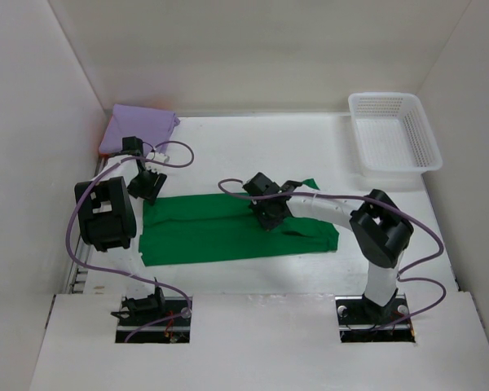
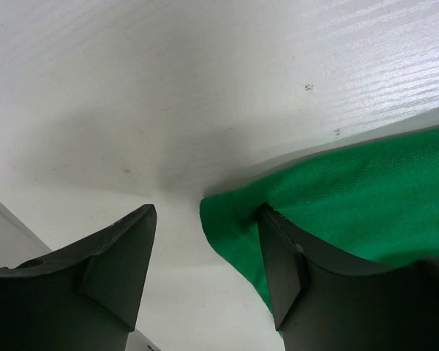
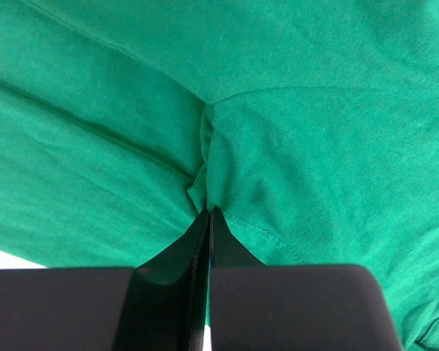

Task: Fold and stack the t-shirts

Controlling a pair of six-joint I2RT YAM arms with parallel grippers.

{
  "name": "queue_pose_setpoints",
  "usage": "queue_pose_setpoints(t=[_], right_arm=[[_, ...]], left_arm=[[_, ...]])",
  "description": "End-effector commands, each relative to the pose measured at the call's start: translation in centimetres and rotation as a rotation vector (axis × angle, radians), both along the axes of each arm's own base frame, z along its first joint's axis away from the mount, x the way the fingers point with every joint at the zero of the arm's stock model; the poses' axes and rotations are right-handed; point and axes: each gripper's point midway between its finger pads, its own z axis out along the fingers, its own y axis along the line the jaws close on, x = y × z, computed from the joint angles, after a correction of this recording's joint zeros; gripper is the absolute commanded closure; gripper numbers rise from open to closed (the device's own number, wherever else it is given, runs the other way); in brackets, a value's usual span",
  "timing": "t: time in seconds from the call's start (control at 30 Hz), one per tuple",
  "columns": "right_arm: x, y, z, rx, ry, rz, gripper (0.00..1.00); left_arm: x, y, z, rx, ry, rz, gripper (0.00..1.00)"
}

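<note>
Left arm point(image 1: 106, 213) folded, elbow up, left claw point(image 1: 149, 183) pointing down with jaws parted. Right arm point(image 1: 381, 232) stretched left and forward, right claw point(image 1: 269, 213) jaws pressed together, pinching a pucker of green t-shirt point(image 3: 293, 110).

matt green cloth t-shirt point(image 3: 314, 110), white plastic basket point(image 1: 391, 130)

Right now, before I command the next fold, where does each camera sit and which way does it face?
Top external: above and behind the bases, looking down on the table; shows left arm, right arm, green t-shirt, lavender t-shirt, basket.
Left wrist: on the left arm, facing down past the open left gripper at the shirt's corner and bare table.
Right wrist: on the right arm, facing down; right gripper shut on green cloth.
Shared: all three show the green t-shirt.
</note>
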Motion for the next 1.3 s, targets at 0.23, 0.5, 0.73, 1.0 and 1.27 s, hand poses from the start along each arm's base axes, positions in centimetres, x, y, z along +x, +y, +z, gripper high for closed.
queue_pose_setpoints(t=[0.23, 0.5, 0.73, 1.0, 1.27], right_arm=[[-1.9, 2.0, 4.7, 0.129, 0.025, 0.159, 0.98], [-4.0, 3.0, 2.4, 0.147, 0.165, 0.252, 0.74], [-1.5, 2.5, 5.9, 0.271, 0.075, 0.127, 0.55], [1.6, -14.2, 5.2, 0.2, -0.037, -0.765, 0.5], [-3.8, -19.1, 1.7, 0.044, 0.109, -0.877, 0.42]], left_arm=[[1.2, 0.6, 1.4, 0.016, -0.056, 0.011, 0.44], [0.9, 0.6, 1.1, 0.015, -0.043, 0.009, 0.43], [0.8, 1.3, 1.5, 0.018, -0.049, 0.021, 0.43], [-0.2, 1.6, 1.0, 0.014, -0.015, 0.029, 0.43], [-0.3, 1.6, 0.8, 0.022, -0.008, 0.027, 0.43]])
